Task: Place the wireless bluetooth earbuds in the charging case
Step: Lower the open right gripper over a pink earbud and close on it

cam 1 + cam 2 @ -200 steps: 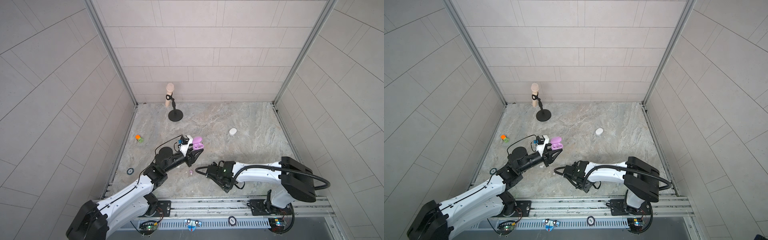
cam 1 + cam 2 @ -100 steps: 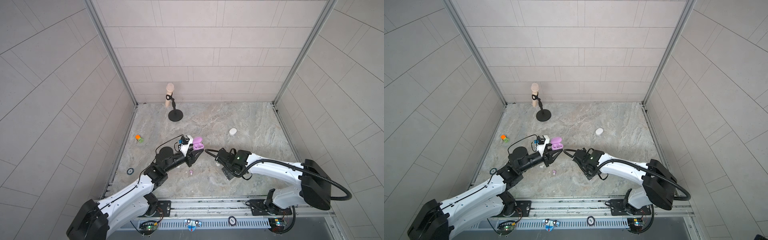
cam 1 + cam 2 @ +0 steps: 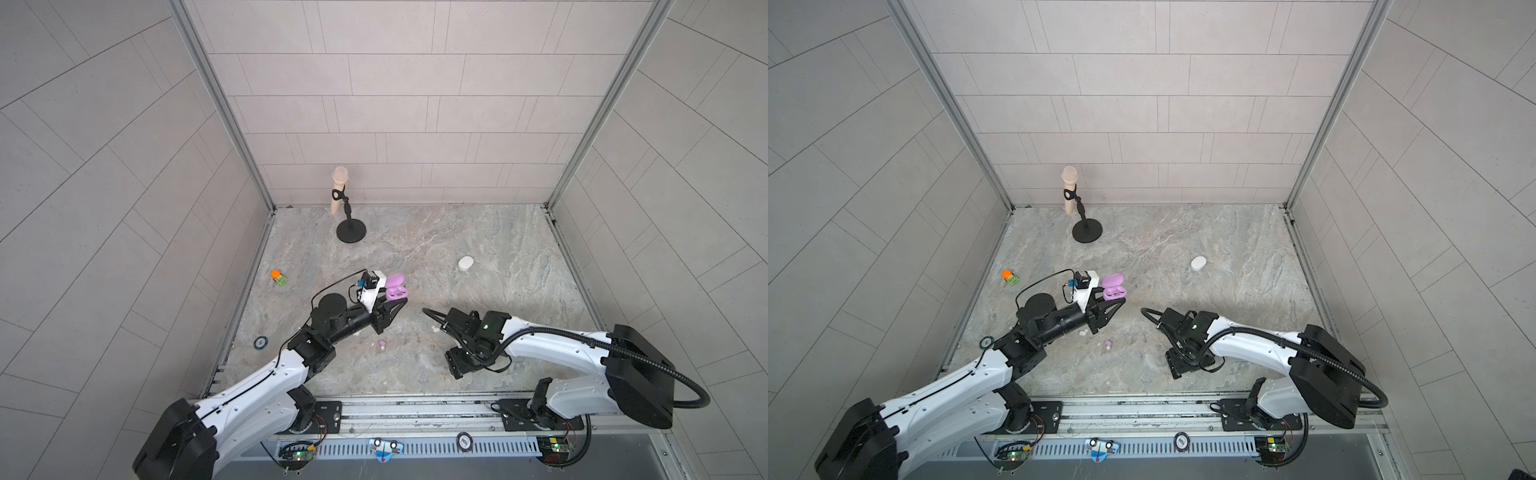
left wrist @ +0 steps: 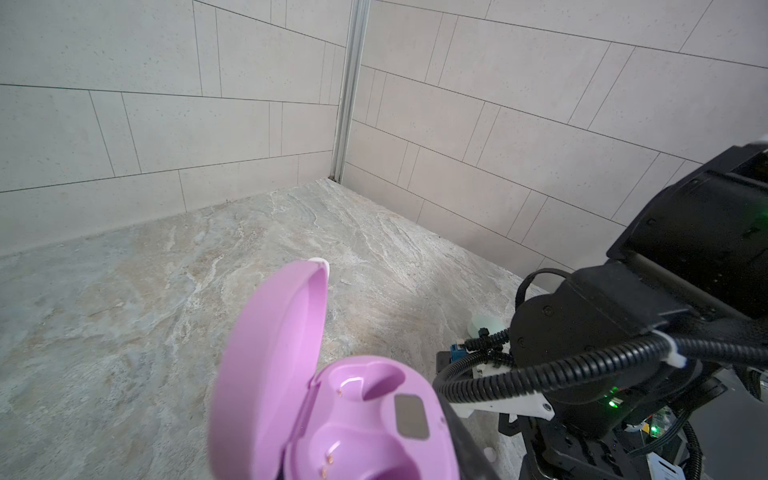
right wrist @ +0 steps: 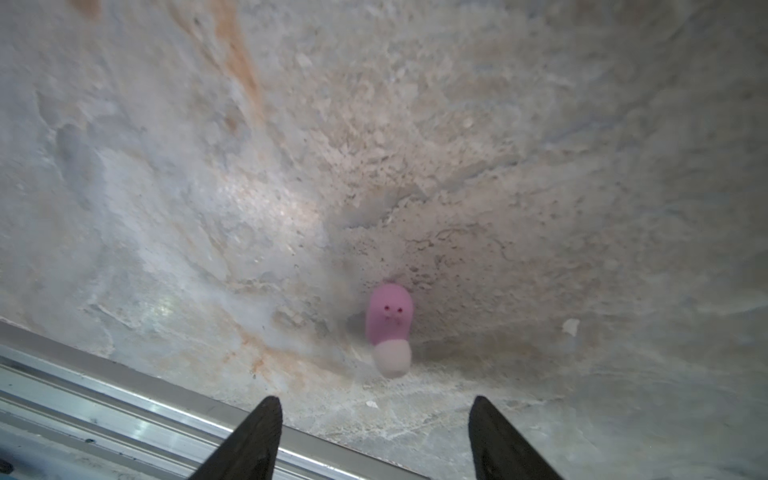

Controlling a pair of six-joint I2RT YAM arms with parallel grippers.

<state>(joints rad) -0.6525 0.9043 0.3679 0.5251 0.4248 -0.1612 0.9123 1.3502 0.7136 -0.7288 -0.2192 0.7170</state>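
Case (image 3: 395, 287) aloft — right gripper (image 5: 376, 411) angled down

The place is a robotics lab test cell: a marble-patterned desk (image 3: 478, 232) is boxed in on three sides by grey tile-look wall panels (image 3: 395, 104) joined at bare aluminium corner posts (image 3: 220, 99). The left arm (image 3: 257, 386) and the right arm (image 3: 557, 353), both white and black, are mounted on a metal rail (image 3: 415, 409) along the open front. Exposed circuit boards (image 3: 559, 445) sit below the rail, and corrugated cable hoses (image 4: 582, 361) trail from the arms.
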